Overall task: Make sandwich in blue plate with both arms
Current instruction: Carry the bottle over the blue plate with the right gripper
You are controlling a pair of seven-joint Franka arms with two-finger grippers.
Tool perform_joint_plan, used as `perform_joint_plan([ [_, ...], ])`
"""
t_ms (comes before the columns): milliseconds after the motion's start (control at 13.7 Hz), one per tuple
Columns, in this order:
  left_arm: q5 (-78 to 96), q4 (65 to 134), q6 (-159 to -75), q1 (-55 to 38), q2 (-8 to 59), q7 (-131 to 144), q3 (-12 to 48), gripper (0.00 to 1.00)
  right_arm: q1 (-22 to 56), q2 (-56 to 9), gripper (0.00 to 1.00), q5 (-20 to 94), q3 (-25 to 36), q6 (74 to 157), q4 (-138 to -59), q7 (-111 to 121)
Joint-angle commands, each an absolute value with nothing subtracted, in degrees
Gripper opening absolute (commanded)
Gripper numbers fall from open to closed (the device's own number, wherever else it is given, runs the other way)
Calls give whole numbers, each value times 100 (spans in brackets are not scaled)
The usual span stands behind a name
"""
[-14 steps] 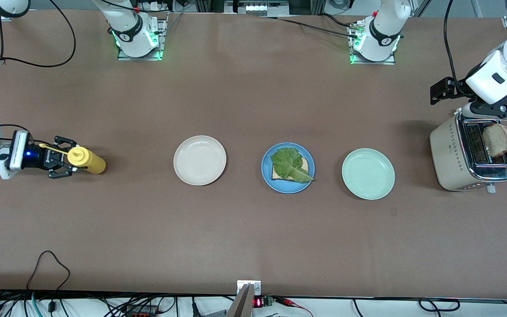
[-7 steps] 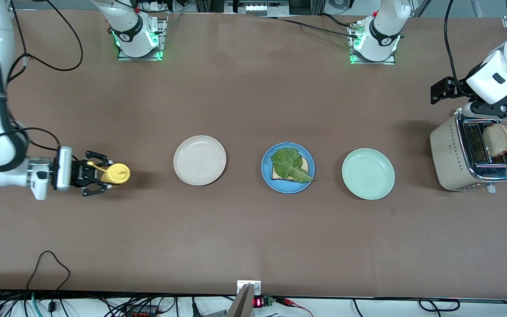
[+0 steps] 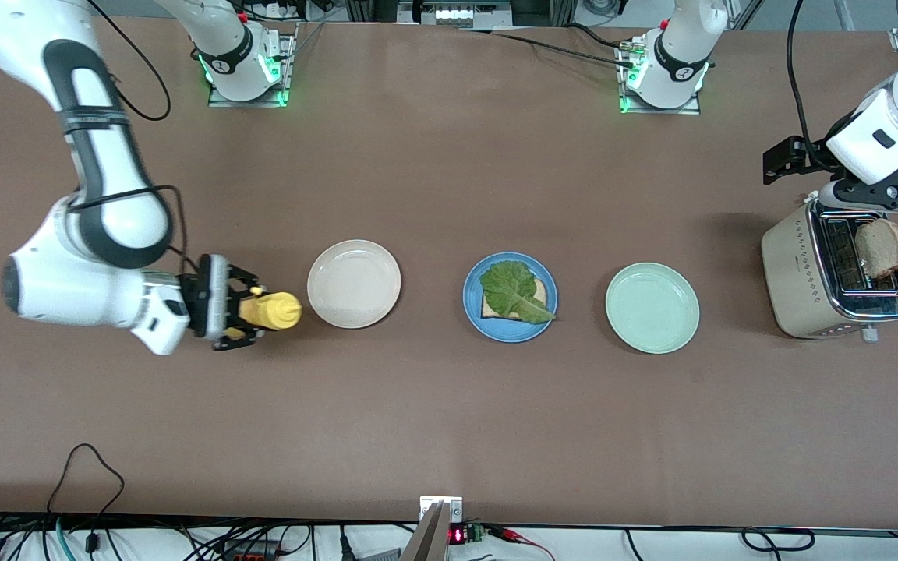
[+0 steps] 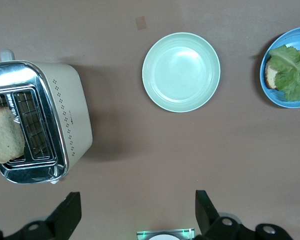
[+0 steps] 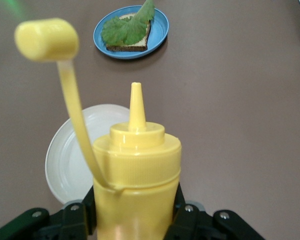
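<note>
My right gripper [image 3: 245, 312] is clenched on a yellow bottle [image 3: 270, 310], held in the air just beside the white plate [image 3: 354, 283], arm bent low. My left gripper [image 4: 135, 215] hangs wide open above the toaster [image 3: 831, 273]. Bread and lettuce [image 3: 515, 291] lie on the blue plate [image 3: 474, 312].

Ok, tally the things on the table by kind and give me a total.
Plates: 3 (cream, blue, mint)
Bread slices: 2 (on blue plate, in toaster)
Lettuce leaves: 1
Toasters: 1
Mustard bottles: 1
Total: 8
</note>
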State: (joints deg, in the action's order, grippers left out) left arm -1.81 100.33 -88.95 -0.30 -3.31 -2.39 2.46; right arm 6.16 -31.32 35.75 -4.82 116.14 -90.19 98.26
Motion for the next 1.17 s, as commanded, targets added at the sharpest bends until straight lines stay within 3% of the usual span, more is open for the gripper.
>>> perform_joint_plan([
  [0,-255,9958,-8807,-18,-316,-237,255,100,1325,-3111,12,3123,-404,12188,-9026,9179],
  [366,-255,9958,-8807,-18,-316,-237,255,100,2354,-3172,12,1374,-413,12462,-8939,6869],
  [1097,-255,9958,-8807,-18,-316,-237,229,100,4059,-3848,12,-1983,-396,12147,-7728,3254],
])
